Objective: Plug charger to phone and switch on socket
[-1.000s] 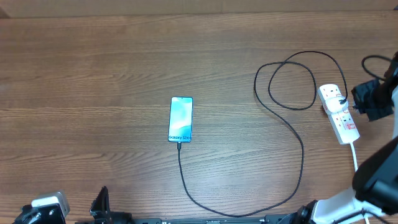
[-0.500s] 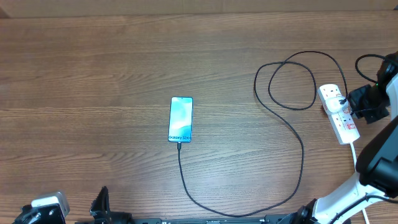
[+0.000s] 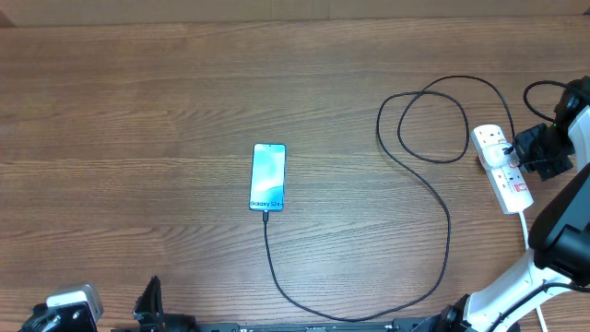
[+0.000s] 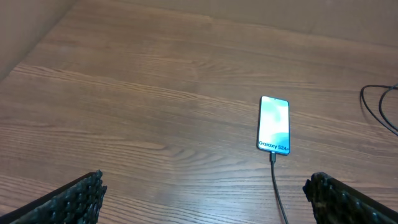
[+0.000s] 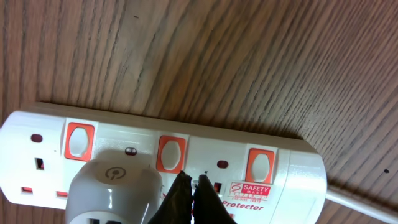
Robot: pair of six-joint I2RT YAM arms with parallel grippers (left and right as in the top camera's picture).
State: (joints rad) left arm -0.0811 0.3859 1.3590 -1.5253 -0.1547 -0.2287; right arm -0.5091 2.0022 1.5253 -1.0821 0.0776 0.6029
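We see a wide brown table (image 3: 138, 92) with little on it. The longest thing is the charger (image 3: 449, 217), a thin black cable that loops in the upper right of the overhead view and curves along the bottom to the phone (image 3: 267, 177). It is soft and floppy, so a bump would likely drag it. Its small tip looks pushed into the bottom end of the phone, lying flat near the middle. The socket (image 3: 502, 168) lies at the right edge, its white cord (image 3: 525, 226) running down from it. We think it is light and can slide on the wood, so a push should go straight down. Nothing needs grabbing; the spot to touch is a switch.

The right claw (image 5: 191, 185) is pinched to a thin slit and holds nothing. Its tips sit low in the wrist view, just beside the middle switch (image 5: 171, 154); we cannot tell if they touch. The switch is small and likely stiff. A pale plug (image 5: 112, 186) sits right next to it on the left and crowds the tips. The left claw (image 4: 204, 186) is spread wide and empty, well apart from the phone.
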